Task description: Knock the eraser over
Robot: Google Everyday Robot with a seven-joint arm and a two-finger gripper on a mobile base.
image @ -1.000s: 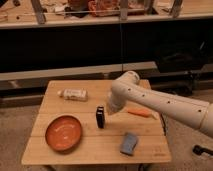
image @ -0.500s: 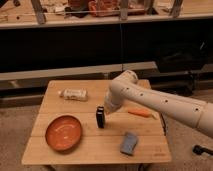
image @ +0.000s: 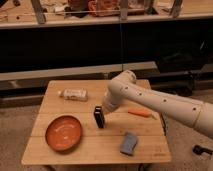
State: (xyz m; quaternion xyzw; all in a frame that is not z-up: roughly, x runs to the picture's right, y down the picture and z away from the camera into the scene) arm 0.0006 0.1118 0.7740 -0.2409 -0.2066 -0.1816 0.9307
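Little has moved since a second ago — the white arm has only edged closer, its gripper now touching or just beside the eraser. The eraser leans to the left mid-table, between the orange bowl and the carrot — not yet toppled. Whether the fingers are clenched or released, I cannot tell.

Warm, fairly dim light falls from above onto the wooden table, whose top is the brightest area. Behind the table the lower shelving is nearly black. The gripper, over the table's middle just beside the eraser, looks pale against it. There is no strong glare.
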